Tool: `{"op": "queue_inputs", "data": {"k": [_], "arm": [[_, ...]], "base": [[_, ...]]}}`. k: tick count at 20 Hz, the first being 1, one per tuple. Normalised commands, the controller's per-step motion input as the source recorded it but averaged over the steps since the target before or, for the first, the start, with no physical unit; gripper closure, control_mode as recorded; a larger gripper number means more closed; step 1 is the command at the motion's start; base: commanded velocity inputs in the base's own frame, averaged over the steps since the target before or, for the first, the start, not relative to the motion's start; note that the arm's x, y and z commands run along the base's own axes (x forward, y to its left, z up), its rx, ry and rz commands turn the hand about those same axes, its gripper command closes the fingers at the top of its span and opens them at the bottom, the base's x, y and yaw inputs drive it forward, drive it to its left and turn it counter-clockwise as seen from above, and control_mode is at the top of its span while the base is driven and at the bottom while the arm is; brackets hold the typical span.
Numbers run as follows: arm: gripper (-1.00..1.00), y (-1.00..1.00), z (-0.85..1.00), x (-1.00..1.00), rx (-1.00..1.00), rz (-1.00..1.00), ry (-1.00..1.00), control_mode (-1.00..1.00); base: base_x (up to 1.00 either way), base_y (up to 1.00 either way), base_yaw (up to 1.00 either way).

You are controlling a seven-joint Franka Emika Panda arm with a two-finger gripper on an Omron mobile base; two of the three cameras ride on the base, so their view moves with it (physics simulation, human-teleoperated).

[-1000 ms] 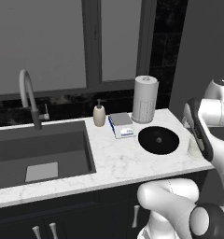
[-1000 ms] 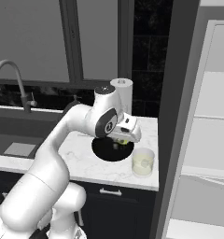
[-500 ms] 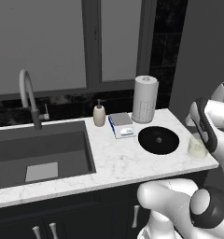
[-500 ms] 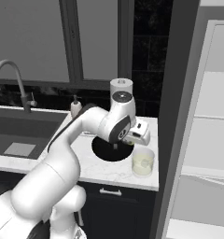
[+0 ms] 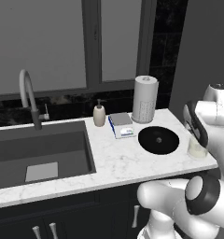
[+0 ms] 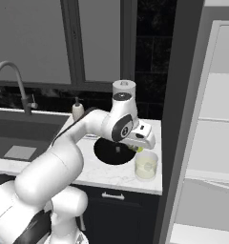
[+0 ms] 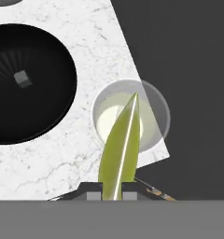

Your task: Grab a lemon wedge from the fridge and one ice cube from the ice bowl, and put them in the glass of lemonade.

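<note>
Wedge delivery is the step in hand: the lemon wedge (image 7: 118, 149) is pinched in the closed gripper (image 6: 138, 148), carried just above the glass of lemonade (image 6: 146, 165) at the near right corner of the counter (image 5: 114, 163). From the hand view, the wedge's tip is lined up over the glass mouth. A release over the liquid is called for next. Farther left, the ice bowl (image 7: 34, 84) is seen with one ice cube (image 7: 23, 79) inside, not yet collected.

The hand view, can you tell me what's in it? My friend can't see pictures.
The gripper holds a yellow-green lemon wedge right above the glass of lemonade at the white counter's corner. Beside the glass, the black ice bowl holds one ice cube.
</note>
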Motion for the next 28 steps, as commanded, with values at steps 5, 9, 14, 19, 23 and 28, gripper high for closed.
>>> {"op": "queue_inputs", "data": {"k": [5,9,14,19,23,28], "arm": [[1.00,-0.13,-0.58,0.10,0.00,-0.09,0.00,-1.00],[1.00,-0.03,-0.07,0.28,0.00,-0.06,0.00,-1.00],[1.00,0.00,-0.08,0.18,0.00,-0.01,0.00,-1.00],[1.00,0.00,-0.05,0.18,0.00,-0.01,0.00,-1.00],[1.00,0.00,0.00,0.11,0.00,0.00,-0.02,-1.00],[1.00,-0.02,0.00,0.04,0.00,0.00,-0.03,-1.00]], "base": [[0.00,0.00,0.00],[0.00,0.00,0.00],[0.00,0.00,0.00],[0.00,0.00,0.00],[0.00,0.00,0.00],[0.00,0.00,0.00]]}}
